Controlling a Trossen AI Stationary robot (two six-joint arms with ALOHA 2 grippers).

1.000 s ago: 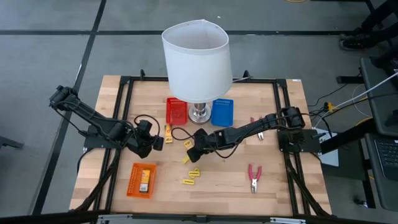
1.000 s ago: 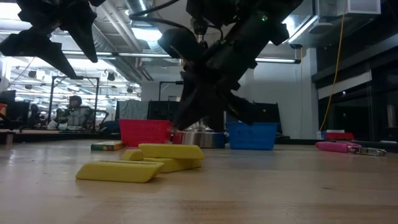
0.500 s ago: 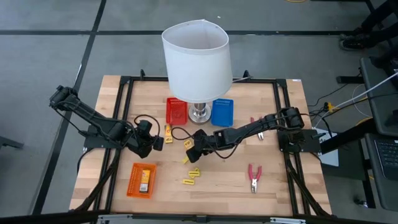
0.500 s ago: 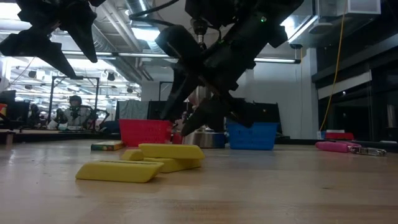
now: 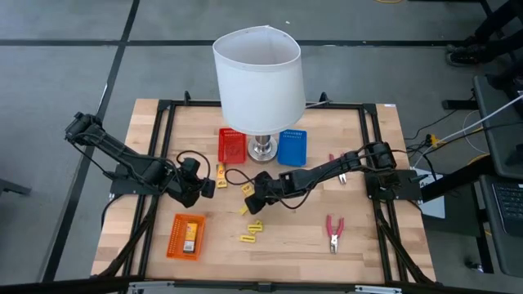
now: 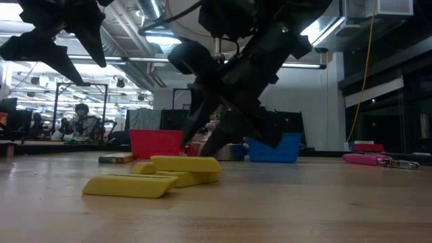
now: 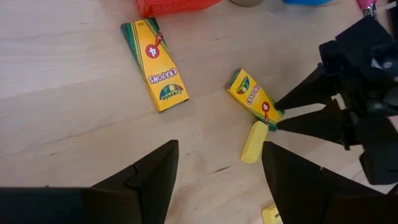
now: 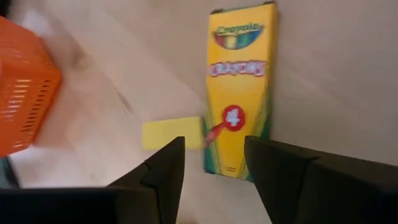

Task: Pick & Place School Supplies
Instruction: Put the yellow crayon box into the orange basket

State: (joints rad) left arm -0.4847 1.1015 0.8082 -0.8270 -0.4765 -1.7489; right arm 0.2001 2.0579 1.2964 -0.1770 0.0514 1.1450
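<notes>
Right tool (image 8: pixel 211 168) hangs open over the crayon box (image 8: pixel 239 87), a light, stiff carton best pinched across its narrow sides.

We see a white-shaded lamp (image 5: pixel 257 77) at the table's (image 5: pixel 368 237) far middle, between a red basket (image 5: pixel 231 145) and a blue basket (image 5: pixel 292 147). An orange basket (image 5: pixel 186 236) sits near the front left.

Even overhead light on tabletop (image 5: pixel 368 237); low view backlit by ceiling strips, arms silhouetted; right wrist view motion-blurred
</notes>
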